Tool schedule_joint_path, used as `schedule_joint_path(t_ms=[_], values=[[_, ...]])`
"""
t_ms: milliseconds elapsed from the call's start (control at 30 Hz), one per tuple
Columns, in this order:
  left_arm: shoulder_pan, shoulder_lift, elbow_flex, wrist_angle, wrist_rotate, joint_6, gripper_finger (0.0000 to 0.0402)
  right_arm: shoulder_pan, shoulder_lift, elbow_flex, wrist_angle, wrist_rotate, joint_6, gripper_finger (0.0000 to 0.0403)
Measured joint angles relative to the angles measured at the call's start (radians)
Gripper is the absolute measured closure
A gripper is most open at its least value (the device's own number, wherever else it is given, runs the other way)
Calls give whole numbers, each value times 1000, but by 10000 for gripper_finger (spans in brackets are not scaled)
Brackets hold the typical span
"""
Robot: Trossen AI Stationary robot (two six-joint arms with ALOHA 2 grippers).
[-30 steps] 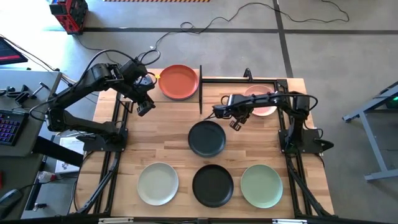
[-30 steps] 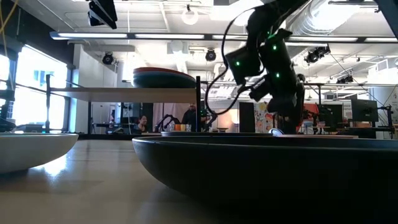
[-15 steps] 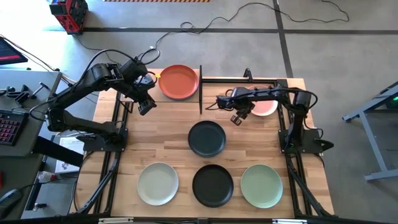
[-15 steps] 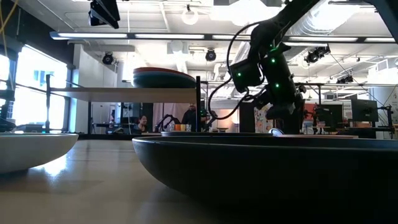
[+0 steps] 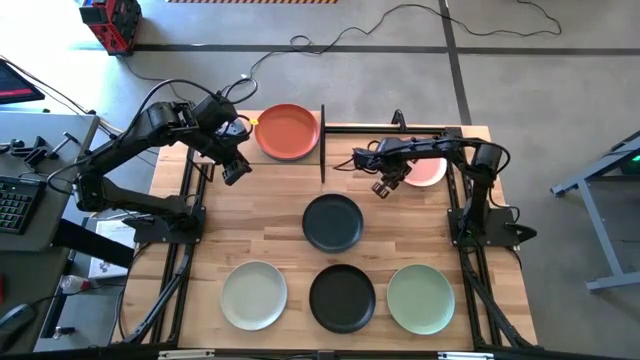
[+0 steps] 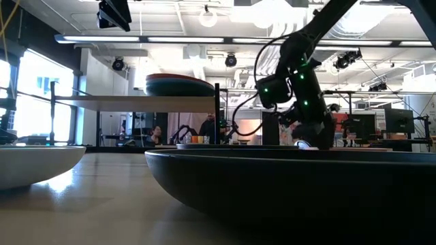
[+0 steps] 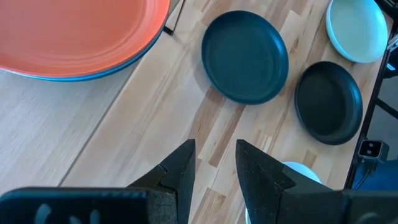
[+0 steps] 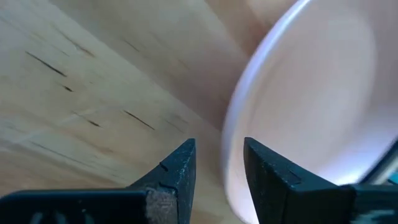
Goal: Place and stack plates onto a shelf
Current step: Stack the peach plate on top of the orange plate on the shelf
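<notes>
Plates are mostly still down on the tabletop (image 5: pixel 270 215): charcoal one (image 5: pixel 333 222) in the middle, then cream (image 5: pixel 254 295), black (image 5: pixel 342 297) and sage (image 5: pixel 420 298) in a row along the near edge. The orange plate (image 5: pixel 288 131) sits on top of a small stack on the shelf (image 6: pixel 136 102), and the low view shows darker plates under it, so stacking is clearly under way on the left side. The pink plate (image 5: pixel 428 170) lies at the back right, and the right tool (image 5: pixel 383 187) is right at its rim. In the right wrist view its fingers (image 8: pixel 180 174) stand a little apart with the pink edge between them, so my guess is it's going for a rim pinch, which makes sense since a flat plate gives nothing else to grab. The left tool (image 5: pixel 232 172) hangs beside the shelf, also slightly parted and empty, probably parked out of the way. Main risk I'd say is the plate sliding on the wood instead of getting pinched.
</notes>
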Motion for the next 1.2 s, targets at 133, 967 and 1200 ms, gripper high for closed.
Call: schedule_joint_path(t_ms=[133,967,1200], values=[[0,0,0,0,0,0,298,-2,0,-30,20,-1,19,290],[0,0,0,2,-47,0,298,-48,0,22,-143,-15,-25,401],[0,0,0,1,-51,0,298,-8,0,159,-273,-9,4,402]])
